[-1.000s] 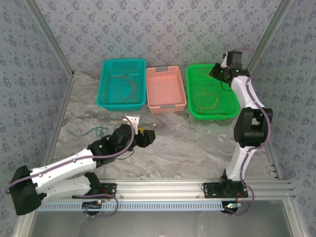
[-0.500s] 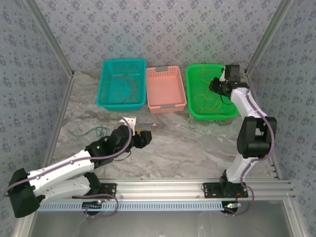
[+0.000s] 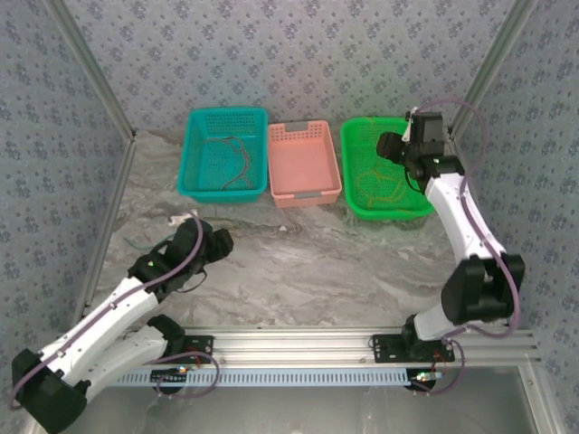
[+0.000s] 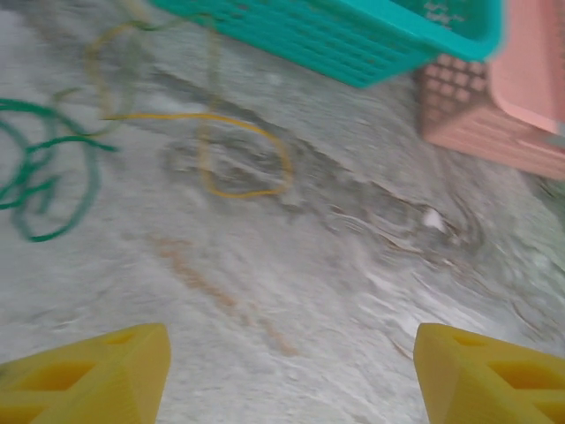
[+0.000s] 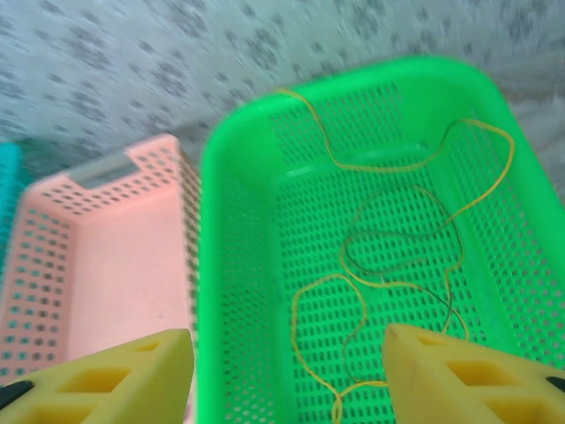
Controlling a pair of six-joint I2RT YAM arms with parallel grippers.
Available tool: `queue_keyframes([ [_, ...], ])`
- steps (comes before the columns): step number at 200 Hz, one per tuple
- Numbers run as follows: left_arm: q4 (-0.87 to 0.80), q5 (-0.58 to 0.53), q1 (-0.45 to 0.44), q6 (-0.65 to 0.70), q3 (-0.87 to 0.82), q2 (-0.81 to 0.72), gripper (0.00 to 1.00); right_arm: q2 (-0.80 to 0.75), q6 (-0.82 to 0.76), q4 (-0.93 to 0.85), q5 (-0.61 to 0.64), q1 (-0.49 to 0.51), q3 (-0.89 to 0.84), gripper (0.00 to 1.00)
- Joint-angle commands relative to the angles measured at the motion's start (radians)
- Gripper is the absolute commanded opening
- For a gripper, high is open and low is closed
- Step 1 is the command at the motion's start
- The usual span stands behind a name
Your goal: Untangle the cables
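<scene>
Counter point(image 3: 344, 262): grey-white marbled surface, matte. Three perforated plastic baskets stand in a row at the far edge, all rectangular with rounded corners: teal basket point(image 3: 194, 154) left, pink basket point(image 3: 305, 172) middle, green basket point(image 3: 389, 213) right. The top view gives the layout. Dark cables point(image 3: 240, 163), thin and limp, curl inside the teal basket. The left fingers point(image 3: 217, 242) sit low over the near-left counter, and the right fingers point(image 3: 391, 145) hover over the far part of the green basket. The left wrist view, blurred, adds surface detail: a green cable point(image 4: 91, 181) lies in loose loops on the bare counter. Just beside it is a yellow cable point(image 4: 252, 193) in one open loop, and both are near the teal basket's front wall. The yellow wedge-shaped left fingers stand wide apart, nothing between them. The right wrist view looks into the green mesh: a yellow-orange cable point(image 5: 381, 168) meanders over the floor, one end draped on the far rim, and a darker strand point(image 5: 349, 252) loops across it. The right fingers are likewise spread and empty.
</scene>
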Motion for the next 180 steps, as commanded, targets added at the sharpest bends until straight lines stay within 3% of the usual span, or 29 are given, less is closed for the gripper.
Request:
queue_keyframes([
  [1, -0.15, 0.069, 0.124, 0.007, 0.047, -0.01, 0.76, -0.095, -0.022, -0.005, 0.047, 0.069, -0.064, 0.6],
  [33, -0.216, 0.115, 0.32, 0.038, 0.061, 0.019, 0.78, -0.174, -0.023, -0.001, 0.048, 0.29, -0.14, 0.58],
  [60, -0.168, 0.17, 0.447, 0.06, 0.031, 0.048, 0.79, -0.171, 0.034, 0.04, 0.049, 0.503, -0.231, 0.57],
  [82, -0.104, 0.191, 0.488, 0.086, 0.012, 0.119, 0.72, -0.103, 0.063, 0.17, -0.018, 0.657, -0.288, 0.58],
  [98, -0.062, 0.189, 0.494, 0.102, 0.009, 0.185, 0.64, 0.013, 0.001, 0.2, -0.07, 0.752, -0.247, 0.58],
  [123, 0.007, 0.223, 0.494, 0.11, -0.003, 0.274, 0.58, 0.249, -0.103, 0.194, -0.17, 0.822, -0.096, 0.61],
  [180, 0.084, 0.208, 0.496, 0.118, -0.021, 0.383, 0.57, 0.625, -0.193, 0.118, -0.122, 0.843, 0.211, 0.64],
])
